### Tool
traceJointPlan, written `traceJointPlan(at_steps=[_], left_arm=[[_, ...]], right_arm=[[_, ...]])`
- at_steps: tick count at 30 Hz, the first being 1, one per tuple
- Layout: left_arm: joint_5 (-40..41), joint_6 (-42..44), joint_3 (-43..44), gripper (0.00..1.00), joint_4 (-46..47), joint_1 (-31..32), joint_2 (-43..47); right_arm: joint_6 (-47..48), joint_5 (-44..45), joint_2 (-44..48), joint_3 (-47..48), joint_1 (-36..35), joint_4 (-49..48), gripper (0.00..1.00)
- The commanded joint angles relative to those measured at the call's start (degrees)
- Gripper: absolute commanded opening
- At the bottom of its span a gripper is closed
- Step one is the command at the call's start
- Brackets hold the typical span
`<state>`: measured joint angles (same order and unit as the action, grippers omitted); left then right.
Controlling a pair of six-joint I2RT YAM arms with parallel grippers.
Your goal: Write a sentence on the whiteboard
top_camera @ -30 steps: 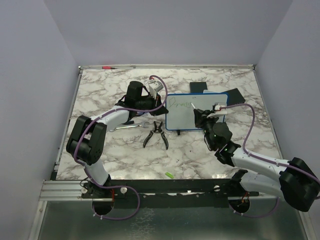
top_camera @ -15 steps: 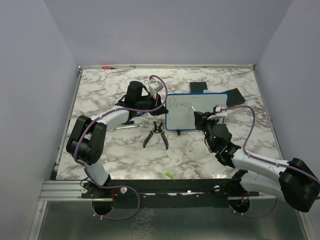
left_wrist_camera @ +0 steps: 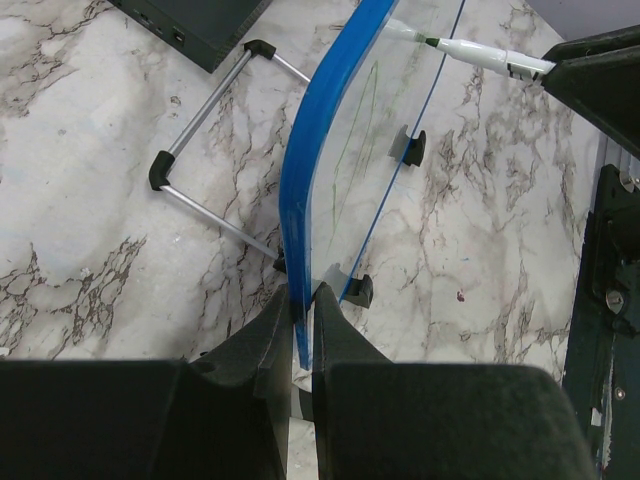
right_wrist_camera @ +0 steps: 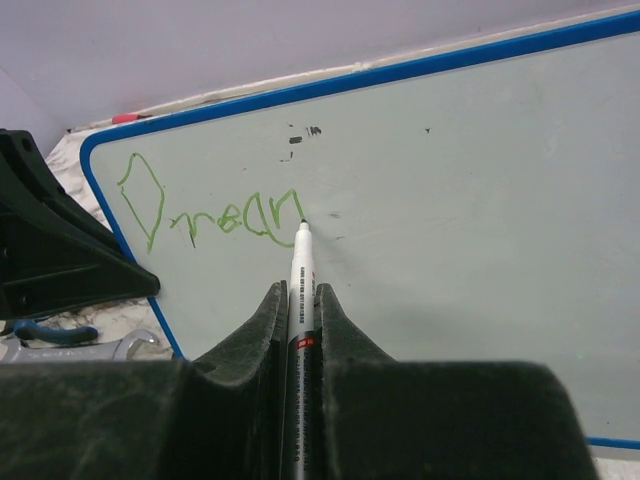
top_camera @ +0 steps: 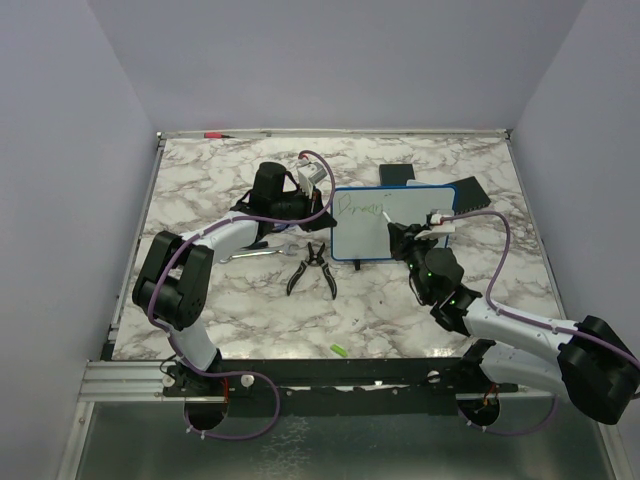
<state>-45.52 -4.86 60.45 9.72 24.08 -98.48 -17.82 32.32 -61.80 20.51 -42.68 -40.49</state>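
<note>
Marble-look counter (top_camera: 200, 180) with plain lilac walls round it, nothing fancy. Your whiteboard (top_camera: 372, 238) sits mid-counter, tipped up on its little black feet. The left claw (left_wrist_camera: 300, 294) is pinched onto the blue frame at its left edge to steady it. The sentence (right_wrist_camera: 215, 215) is one green word so far, top left of the board, and it reads like "Dream". The marker (right_wrist_camera: 301, 262) tip looks to be on the board right at the tail of the last letter, with the right claw (right_wrist_camera: 297, 292) squeezed round the barrel.

What changed: versus a second ago the right claw has slid a touch along the line, while the board and left arm haven't budged. My guess is that the last letter is still being written. So you're almost one word in, with most of the sentence left and plenty of blank board to the right and below.

Count:
- one whiteboard, one marker, one almost written word
- one pair of pliers (top_camera: 313, 268) just left of the board
- one wrench (top_camera: 258, 254) beside them
- two black pads (top_camera: 398, 174) behind the board
- one small green bit (top_camera: 338, 349) near the front edge
- one red pen (top_camera: 213, 133) by the far rail
</note>
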Motion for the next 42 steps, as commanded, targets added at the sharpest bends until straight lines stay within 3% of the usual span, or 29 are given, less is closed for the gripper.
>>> traceJointPlan(at_steps=[1,17,42], left_arm=[[2.4,1.9,0.3,0.0,-3.3,1.0,-0.3],[2.4,1.9,0.3,0.0,-3.4,1.0,-0.3],[2.3,1.9,0.3,0.0,-3.4,1.0,0.1]], right_arm=[[2.3,3.1,0.5,1.8,0.2,-1.5,0.01],[4.0,6.0,1.5,1.8,0.1,-1.8,0.01],[-2.2,4.0,1.3,-2.4,0.2,3.1,0.01]])
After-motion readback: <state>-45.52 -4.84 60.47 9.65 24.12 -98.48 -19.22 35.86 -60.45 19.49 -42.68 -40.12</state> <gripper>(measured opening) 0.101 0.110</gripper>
